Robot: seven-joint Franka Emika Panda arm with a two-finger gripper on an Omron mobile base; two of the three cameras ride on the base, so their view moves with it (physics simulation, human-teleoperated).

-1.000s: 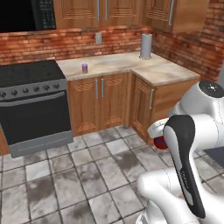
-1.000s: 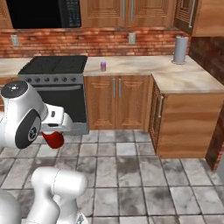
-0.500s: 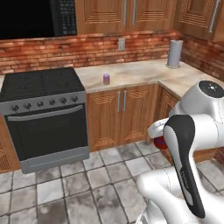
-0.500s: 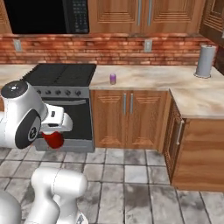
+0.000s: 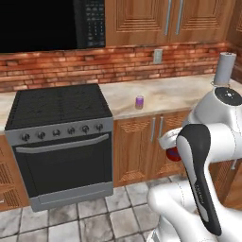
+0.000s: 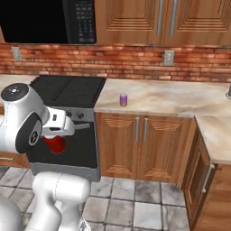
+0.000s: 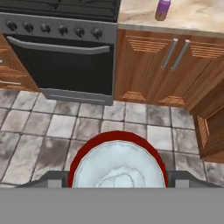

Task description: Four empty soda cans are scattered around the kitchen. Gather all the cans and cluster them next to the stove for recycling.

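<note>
A simulated kitchen with red brick walls and wooden cabinets. A white robot arm carries a red soda can (image 6: 56, 144) in its gripper (image 7: 117, 177), held low over the grey tile floor in front of the stove (image 5: 61, 142). In the hand view the fingers are clenched around the can, whose silver top (image 7: 118, 166) fills the space between them.

The black gas stove stands to the left of a beige marbled worktop (image 5: 179, 94). A purple soda can (image 5: 139, 101) stands upright on that worktop, near its front edge and just to the right of the stove. A black microwave (image 6: 45, 20) hangs above the stove.

By the look of it, the step in hand is the delivery of the red can: it is grasped and brought in front of the stove, but not yet set down. The next move seems to call for lifting the can above the worktop's front edge, placing it upright beside the purple can without knocking that one over, then letting go.
</note>
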